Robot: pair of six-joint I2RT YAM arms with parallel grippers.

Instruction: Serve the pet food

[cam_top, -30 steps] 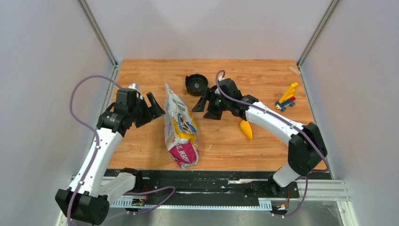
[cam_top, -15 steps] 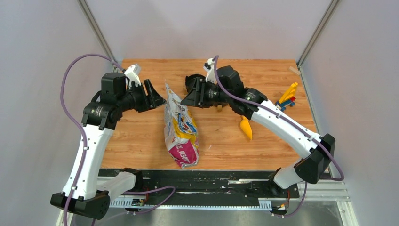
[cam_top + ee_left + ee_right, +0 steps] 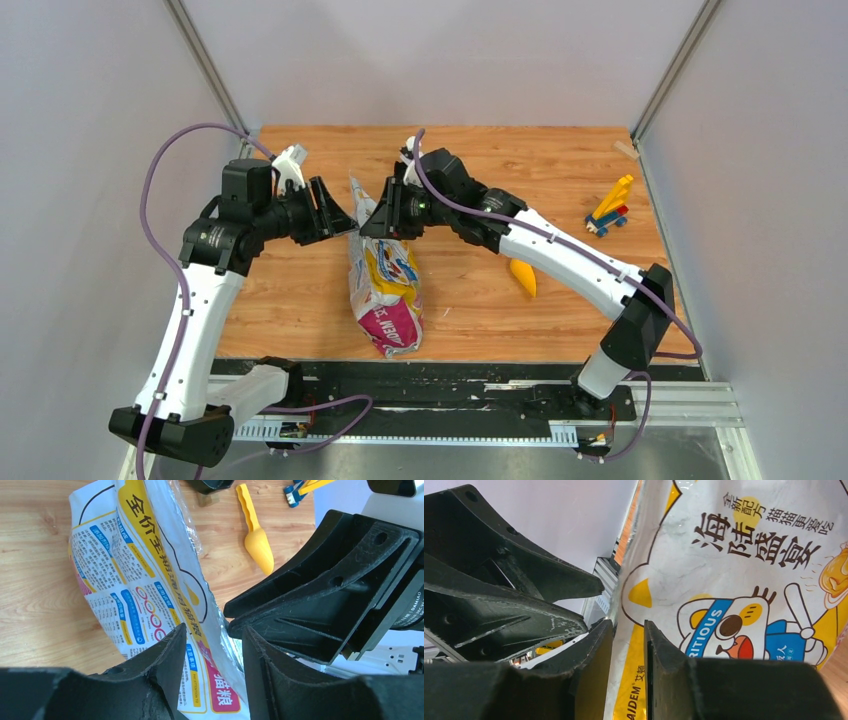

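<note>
Both arms have closed in: left gripper (image 3: pixel 340 217) and right gripper (image 3: pixel 372 222) are about to pinch the glossy cartoon-printed food bag's (image 3: pixel 385 280) top, ready for opening

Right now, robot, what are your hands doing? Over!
Left gripper and right gripper each closing on the top edge of the bag, one per side. No pet food visible yet. Scoop untouched on the table. Nothing blocking.
</note>
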